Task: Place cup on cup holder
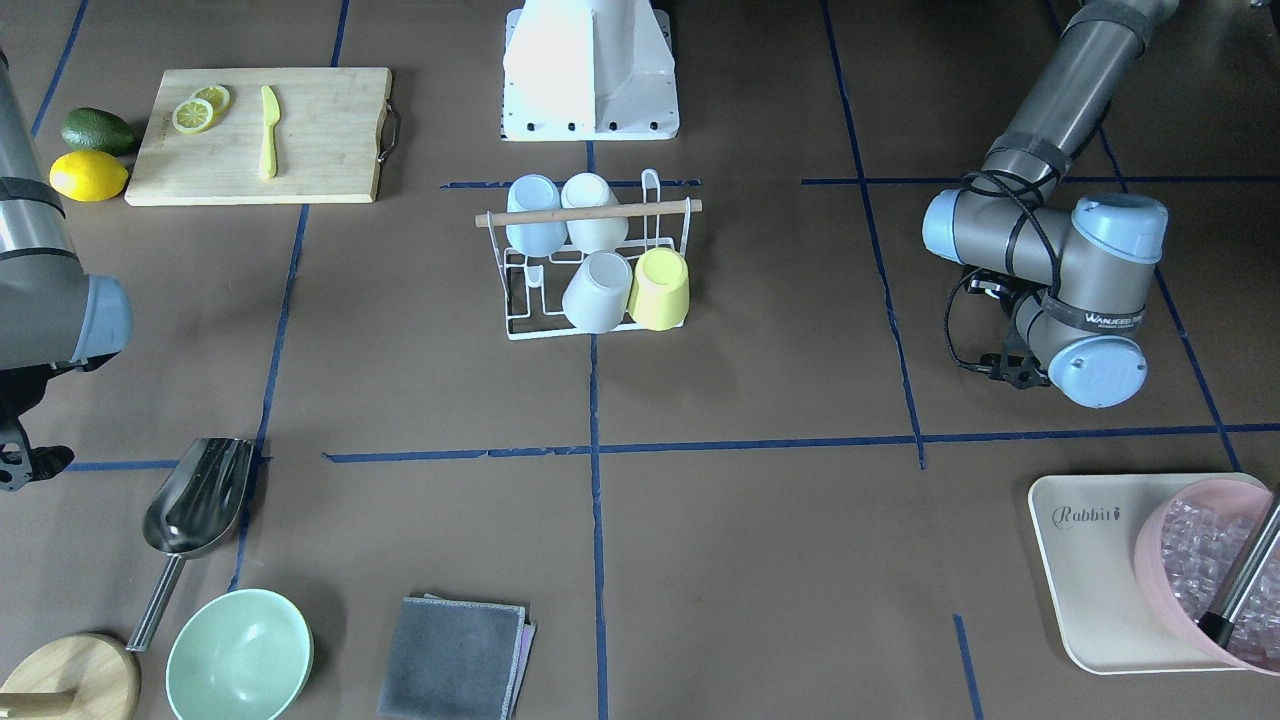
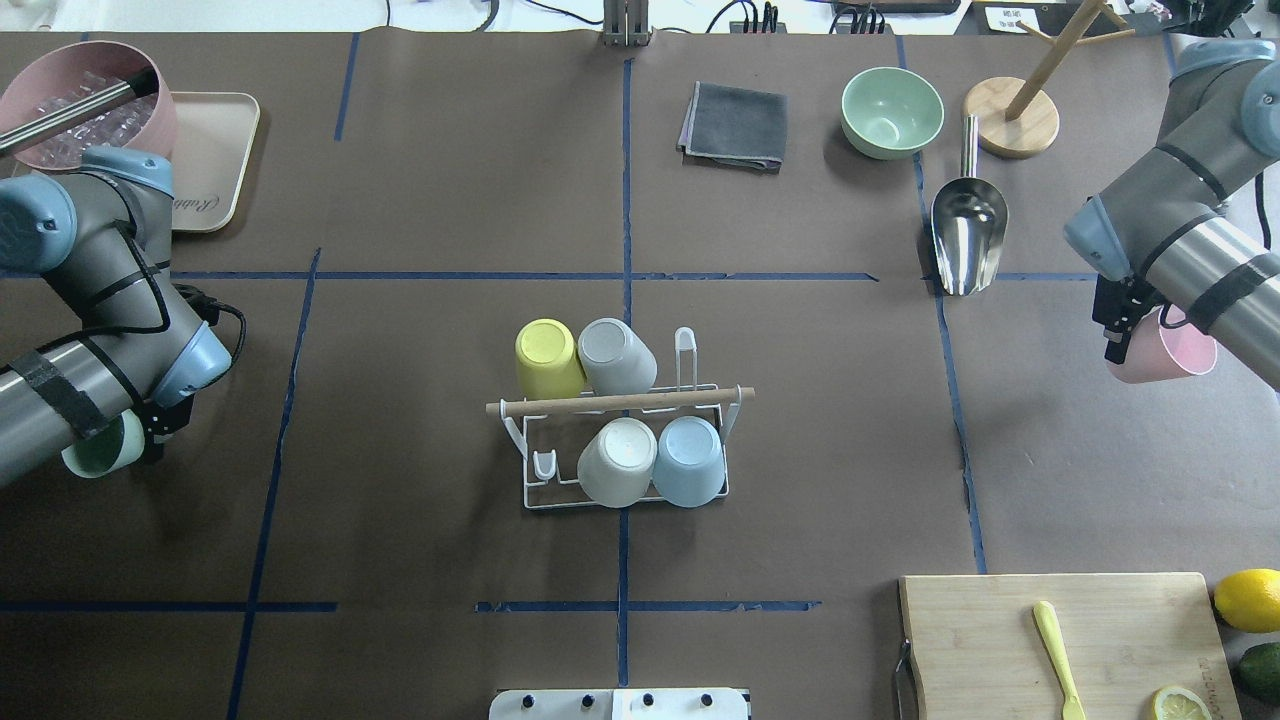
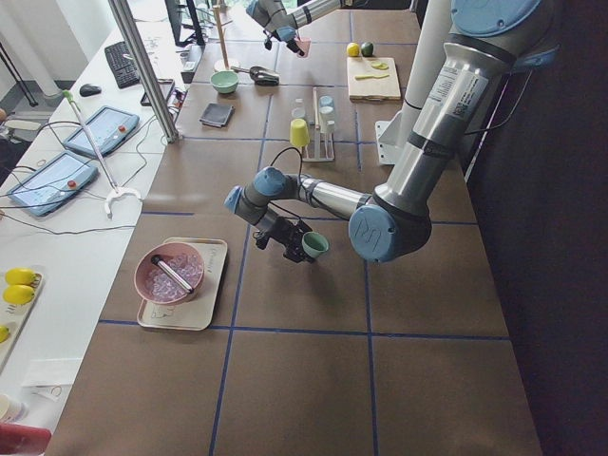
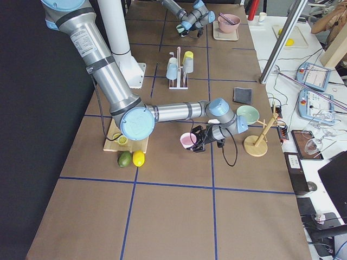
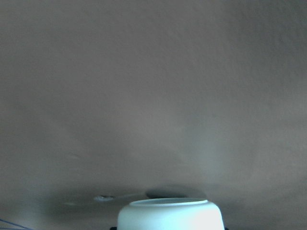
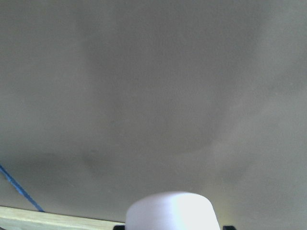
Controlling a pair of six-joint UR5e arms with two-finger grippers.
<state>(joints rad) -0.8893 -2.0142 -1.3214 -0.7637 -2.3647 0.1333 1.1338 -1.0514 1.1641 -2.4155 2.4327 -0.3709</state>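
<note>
Two robot arms each hold a cup out to the sides of a brown-papered table (image 2: pixel 420 180), well apart from the cup holder (image 2: pixel 620 402) at mid-table. The left gripper (image 2: pixel 135 442) is clamped on a green cup (image 2: pixel 92 452), held on its side near the table's left edge. The right gripper (image 2: pixel 1135 345) is closed on a pink cup (image 2: pixel 1180 355), also on its side, near the right edge.

The cup holder carries four upturned cups in two rows under its wooden rod: yellow (image 2: pixel 548 358) and grey (image 2: pixel 615 355) on the far side, white (image 2: pixel 617 460) and blue (image 2: pixel 690 460) on the robot's side. One prong at each end of the rack stands bare.

Along the far edge lie a grey cloth (image 2: pixel 735 125), a green bowl (image 2: pixel 892 98), a wooden stand (image 2: pixel 1012 118) and a steel scoop (image 2: pixel 967 232). A tray (image 2: pixel 215 160) with a pink bowl of ice (image 2: pixel 85 110) sits at the far left corner. A cutting board (image 2: pixel 1000 640) with a yellow knife (image 2: pixel 1055 655) fills the near right corner, a lemon (image 2: pixel 1248 598) and an avocado (image 2: pixel 1262 668) beside it.
</note>
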